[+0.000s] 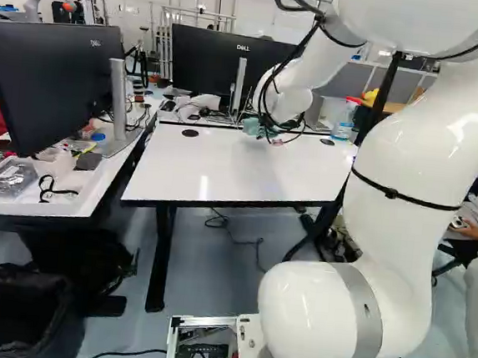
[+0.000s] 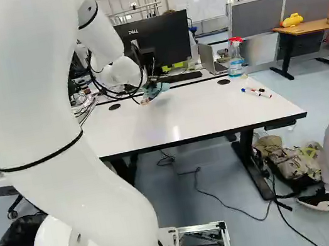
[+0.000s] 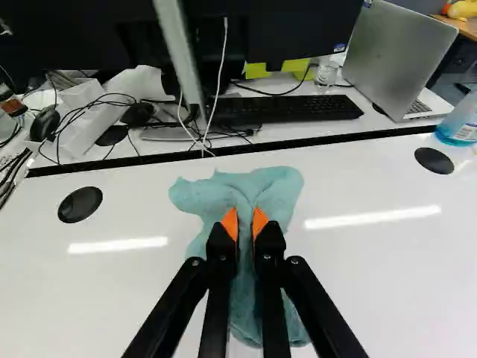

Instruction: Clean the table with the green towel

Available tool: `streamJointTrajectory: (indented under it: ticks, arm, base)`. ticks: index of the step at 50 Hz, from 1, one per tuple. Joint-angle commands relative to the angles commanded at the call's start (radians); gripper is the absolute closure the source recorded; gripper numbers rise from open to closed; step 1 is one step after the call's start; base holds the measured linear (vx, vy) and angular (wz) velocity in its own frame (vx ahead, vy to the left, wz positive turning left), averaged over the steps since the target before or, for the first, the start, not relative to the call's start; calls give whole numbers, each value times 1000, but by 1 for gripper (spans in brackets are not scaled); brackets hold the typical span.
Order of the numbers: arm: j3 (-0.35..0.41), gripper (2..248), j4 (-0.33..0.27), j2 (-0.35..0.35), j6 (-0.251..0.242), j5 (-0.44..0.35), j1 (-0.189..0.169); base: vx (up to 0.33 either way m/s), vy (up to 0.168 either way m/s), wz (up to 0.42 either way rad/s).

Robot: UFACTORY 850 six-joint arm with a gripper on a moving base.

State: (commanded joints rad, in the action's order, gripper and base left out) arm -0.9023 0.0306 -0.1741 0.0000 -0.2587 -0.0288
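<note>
My tool (image 3: 244, 222) is nearly closed, pinching the towel (image 3: 277, 188) between both pads. The towel lies bunched toward the far edge of the surface (image 3: 387, 291). I judge this to be the wiping step; next I need light downward pressure and a level sweep, steering clear of the pens (image 2: 256, 93).

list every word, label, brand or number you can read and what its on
"DELL": back of the large black monitor at the left of the left base view
"DELL": back of the black monitor behind the white table
Too small or blurred to read: the label on the clear spray bottle with red top and blue liquid; the keys of the black keyboard
No print shows on the green cloth towel
</note>
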Motion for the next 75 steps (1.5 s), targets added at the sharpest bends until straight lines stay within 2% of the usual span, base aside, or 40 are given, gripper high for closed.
streamJointTrajectory:
  ticks: [75]
  arm:
    - [-32,208,0,-28,0,0,220]
  base:
    - [0,0,0]
